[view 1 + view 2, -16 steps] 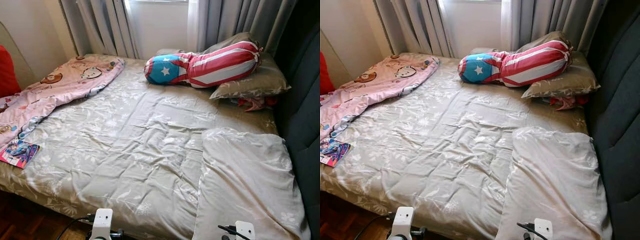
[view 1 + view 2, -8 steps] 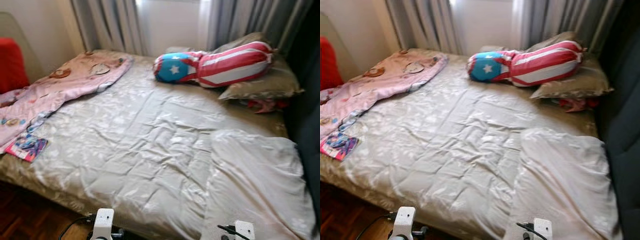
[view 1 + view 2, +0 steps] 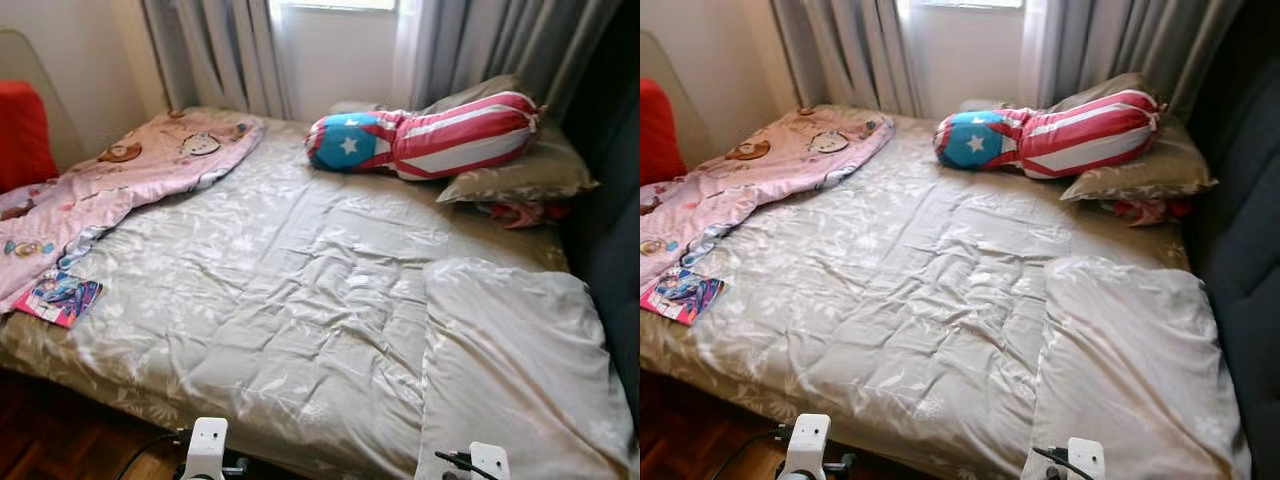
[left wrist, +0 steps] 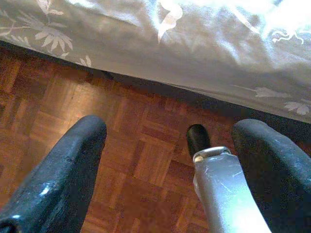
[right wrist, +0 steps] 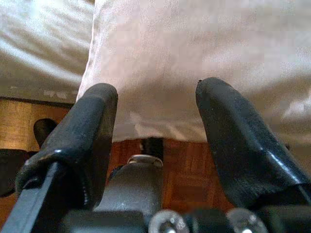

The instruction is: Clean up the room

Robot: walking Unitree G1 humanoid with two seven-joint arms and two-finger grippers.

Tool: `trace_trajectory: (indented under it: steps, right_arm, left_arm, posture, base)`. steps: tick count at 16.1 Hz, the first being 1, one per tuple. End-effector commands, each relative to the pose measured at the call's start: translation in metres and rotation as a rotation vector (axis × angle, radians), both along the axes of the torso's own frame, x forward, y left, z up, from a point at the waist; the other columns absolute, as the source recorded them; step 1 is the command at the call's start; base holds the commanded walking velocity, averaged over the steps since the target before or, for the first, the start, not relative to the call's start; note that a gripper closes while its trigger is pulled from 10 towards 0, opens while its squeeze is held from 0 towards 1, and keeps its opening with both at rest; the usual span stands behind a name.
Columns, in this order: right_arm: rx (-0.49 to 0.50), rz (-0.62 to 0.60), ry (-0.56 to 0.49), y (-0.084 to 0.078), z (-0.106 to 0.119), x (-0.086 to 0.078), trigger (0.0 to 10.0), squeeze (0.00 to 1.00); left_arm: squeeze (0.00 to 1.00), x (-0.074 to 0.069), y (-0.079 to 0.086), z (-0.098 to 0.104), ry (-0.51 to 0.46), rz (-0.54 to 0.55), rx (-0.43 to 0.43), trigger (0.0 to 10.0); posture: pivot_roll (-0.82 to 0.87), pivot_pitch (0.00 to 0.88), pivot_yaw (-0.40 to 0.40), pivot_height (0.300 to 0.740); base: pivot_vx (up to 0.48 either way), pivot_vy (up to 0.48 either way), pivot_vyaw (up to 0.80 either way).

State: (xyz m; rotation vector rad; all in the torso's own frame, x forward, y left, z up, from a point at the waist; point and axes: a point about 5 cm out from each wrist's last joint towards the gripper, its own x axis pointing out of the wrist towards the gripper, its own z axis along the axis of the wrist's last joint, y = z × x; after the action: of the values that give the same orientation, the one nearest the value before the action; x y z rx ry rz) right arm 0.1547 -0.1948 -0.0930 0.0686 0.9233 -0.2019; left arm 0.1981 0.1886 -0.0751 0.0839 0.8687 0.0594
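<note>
Curtains [image 3: 215, 50]: grey, hanging in folds behind the bed; a bright window [image 3: 335, 45] between them
Wall [image 3: 70, 60]: pale, to the left of the curtains
Headboard [image 3: 1240, 240]: dark, padded, along the right side of the bed
Floor [image 4: 121, 145]: brown wood parquet, running under the bed's edge; also seen at the lower left in the head views
Red thing [image 3: 22, 130]: against the wall, just beyond the bed's left side; cannot tell what it is
Cable [image 3: 150, 447]: black, over the floor near the bed's front edge
</note>
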Motion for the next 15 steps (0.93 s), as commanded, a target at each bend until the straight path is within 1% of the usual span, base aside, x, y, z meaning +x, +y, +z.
trace_trajectory:
  steps: [1,15]
  right_arm:
    - [0.0,0.005,0.005,0.0009,-0.0001,0.0006,10.0,0.0]
    - [0.001,0.005,0.017,0.0016,-0.0012,-0.0014,10.0,0.0]
  left_arm:
    - [0.0,-0.0025,0.0017,-0.0013,0.016,-0.01,0.02,10.0]
    - [0.0,-0.0039,0.0038,-0.0018,0.02,-0.004,0.026,10.0]
  posture:
    - [-0.08,0.0,0.019,0.74]
    - [-0.08,0.0,0.02,0.74]
  base:
    - [0.0,0.262,0.0]
    - [0.0,0.273,0.0]
